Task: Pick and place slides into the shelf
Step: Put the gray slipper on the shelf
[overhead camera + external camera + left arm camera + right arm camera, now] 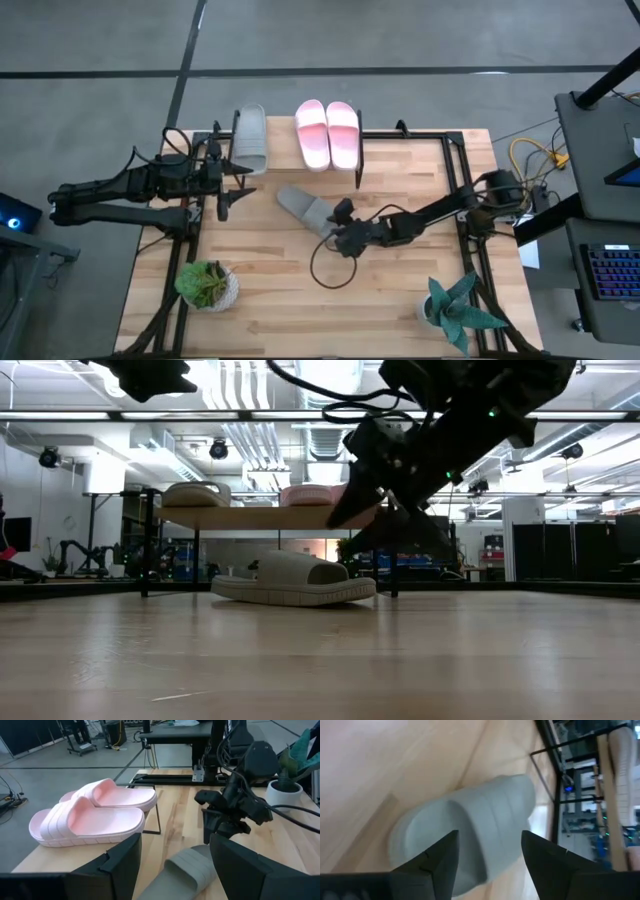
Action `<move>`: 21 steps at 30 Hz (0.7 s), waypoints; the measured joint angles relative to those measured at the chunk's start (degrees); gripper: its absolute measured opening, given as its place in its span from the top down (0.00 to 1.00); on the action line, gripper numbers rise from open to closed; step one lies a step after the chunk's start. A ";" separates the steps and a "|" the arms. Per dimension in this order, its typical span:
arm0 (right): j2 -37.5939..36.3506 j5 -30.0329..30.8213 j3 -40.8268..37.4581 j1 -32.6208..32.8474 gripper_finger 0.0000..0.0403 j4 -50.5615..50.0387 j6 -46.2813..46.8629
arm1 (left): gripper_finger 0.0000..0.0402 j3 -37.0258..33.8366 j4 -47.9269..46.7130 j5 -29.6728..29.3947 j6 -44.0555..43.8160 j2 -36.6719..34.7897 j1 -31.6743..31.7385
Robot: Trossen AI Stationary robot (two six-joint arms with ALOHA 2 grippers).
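Matt foam-like slides on pale wood with thin black metal framing.

At centre frame, a grey slide [305, 208] looks smooth, matt and rubbery on the table [400, 290] of light, satin butcher-block planks. Upper centre, two pink slides [327, 133] have ribbed straps with a soft sheen. The shelf [260, 516] pairs a pale wood top with thin black metal legs.

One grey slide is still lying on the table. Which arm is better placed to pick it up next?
The right. Its hand hangs open right over the grey slide on the table, fingers either side of the strap in the right wrist view. The left hand waits by the shelf, farther from it.
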 joint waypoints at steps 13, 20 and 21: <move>5.62 1.98 3.16 -2.61 0.50 0.58 -4.68 | 0.45 -0.23 -1.43 0.02 -0.07 0.03 0.01; 8.84 3.27 5.60 -4.94 0.50 0.44 -4.89 | 0.45 -0.26 -1.58 0.02 -0.04 0.06 0.01; 9.64 3.25 6.08 -5.24 0.50 0.48 -5.02 | 0.45 -0.26 -1.61 0.02 -0.04 0.00 0.01</move>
